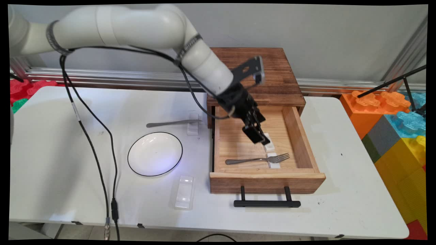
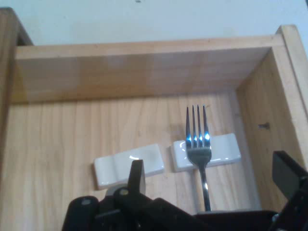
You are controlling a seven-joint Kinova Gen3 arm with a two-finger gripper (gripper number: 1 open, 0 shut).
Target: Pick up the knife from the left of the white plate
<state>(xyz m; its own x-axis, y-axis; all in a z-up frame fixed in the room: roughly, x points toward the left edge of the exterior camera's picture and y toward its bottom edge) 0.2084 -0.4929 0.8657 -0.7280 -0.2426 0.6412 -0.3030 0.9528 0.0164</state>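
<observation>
Fork [image 1: 258, 159] [image 2: 198, 144] lies in the open drawer [image 1: 301, 136] [image 2: 144, 67], its neck on 1 of 2 white rests [image 1: 273, 160] [image 2: 207, 151]. The gripper [image 1: 260, 139] [image 2: 211, 178] hangs inside the drawer just above the other rest [image 1: 269, 146] [image 2: 129, 166], jaws spread wide and empty. A plate [image 1: 155, 154] and knife [image 1: 173, 123] sit on the table [image 1: 340, 190].

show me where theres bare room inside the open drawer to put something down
The drawer floor is bare along its left side, left of the fork handle and toward the cabinet. The right near part is crowded: two white rests lie side by side, the fork lying across one, with the end effector open above them.
</observation>
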